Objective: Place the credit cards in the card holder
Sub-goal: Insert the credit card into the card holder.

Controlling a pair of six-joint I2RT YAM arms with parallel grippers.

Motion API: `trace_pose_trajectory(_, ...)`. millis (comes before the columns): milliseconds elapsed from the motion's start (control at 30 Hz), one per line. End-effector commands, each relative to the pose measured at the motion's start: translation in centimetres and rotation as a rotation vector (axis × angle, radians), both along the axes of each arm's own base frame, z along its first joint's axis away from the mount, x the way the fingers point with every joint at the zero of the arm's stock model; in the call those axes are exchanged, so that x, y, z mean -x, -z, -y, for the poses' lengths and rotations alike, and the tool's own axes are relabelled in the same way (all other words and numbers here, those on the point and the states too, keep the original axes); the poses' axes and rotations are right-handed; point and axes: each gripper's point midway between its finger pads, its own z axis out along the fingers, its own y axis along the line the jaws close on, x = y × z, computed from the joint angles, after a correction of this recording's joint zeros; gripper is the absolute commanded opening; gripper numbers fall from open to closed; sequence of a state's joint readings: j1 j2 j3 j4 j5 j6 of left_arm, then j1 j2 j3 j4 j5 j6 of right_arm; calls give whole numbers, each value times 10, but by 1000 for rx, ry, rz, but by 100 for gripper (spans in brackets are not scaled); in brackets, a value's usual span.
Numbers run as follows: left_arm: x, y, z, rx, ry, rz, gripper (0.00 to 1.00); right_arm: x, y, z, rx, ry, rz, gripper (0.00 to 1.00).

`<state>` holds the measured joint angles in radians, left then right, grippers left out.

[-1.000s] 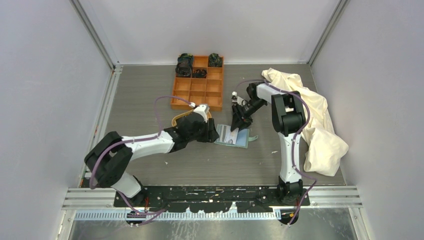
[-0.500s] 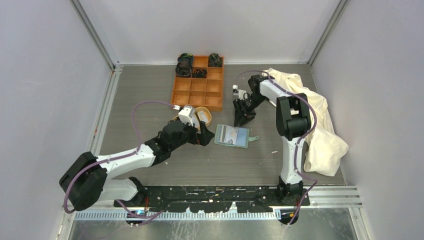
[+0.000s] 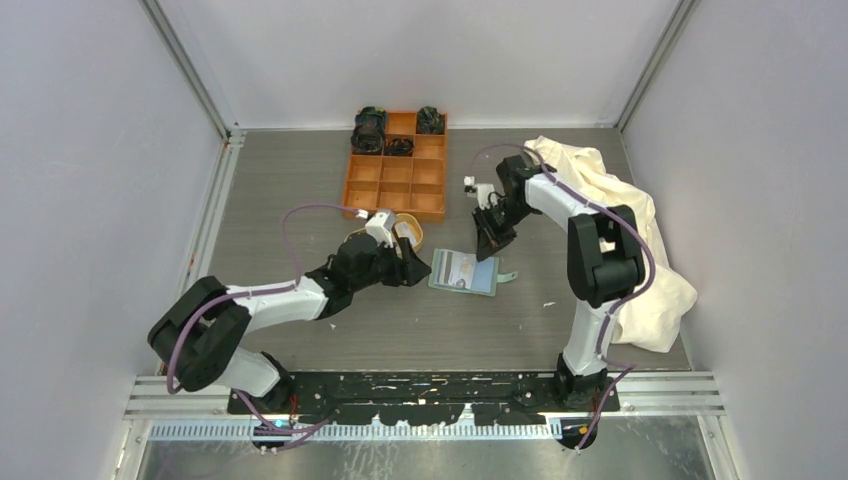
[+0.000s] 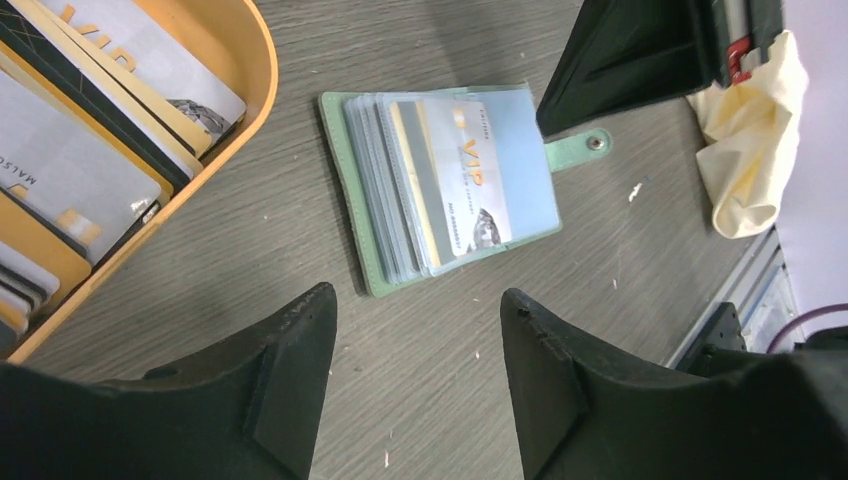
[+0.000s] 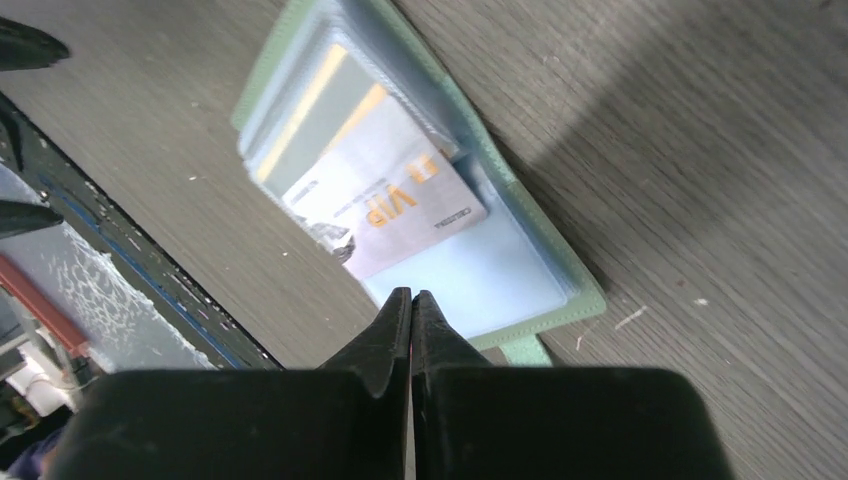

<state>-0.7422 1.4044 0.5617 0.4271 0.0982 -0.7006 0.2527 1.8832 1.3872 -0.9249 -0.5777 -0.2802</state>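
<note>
Grey counter [image 3: 300, 200] seen from above. Just left of centre sits an oval tray [image 3: 418, 235] of loose credit cards [image 4: 70, 170]. To its lower right the card holder [image 3: 465, 272] lies open, long axis left to right. The left gripper [image 3: 418, 268], spread and empty, hovers between tray and holder, the nearer arm to the cards. The right gripper [image 3: 488, 248], pressed together on nothing, hangs at the holder's upper right corner.
</note>
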Motion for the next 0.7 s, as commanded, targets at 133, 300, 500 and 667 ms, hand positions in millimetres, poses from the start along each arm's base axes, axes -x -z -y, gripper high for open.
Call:
trace_pose_trajectory(133, -14, 9, 29, -48, 27, -24, 66, 5, 37, -8, 83, 59, -130, 1)
trace_pose_trajectory(300, -16, 39, 32, -168, 31, -75, 68, 6, 46, -17, 77, 71, -162, 1)
trace_pose_trajectory(500, -14, 62, 37, -242, 56, -118, 68, 4, 39, -40, 13, 49, -174, 1)
trace_pose_trajectory(667, -13, 65, 44, -238, 84, -129, 67, -4, 30, -54, -56, 51, -165, 1)
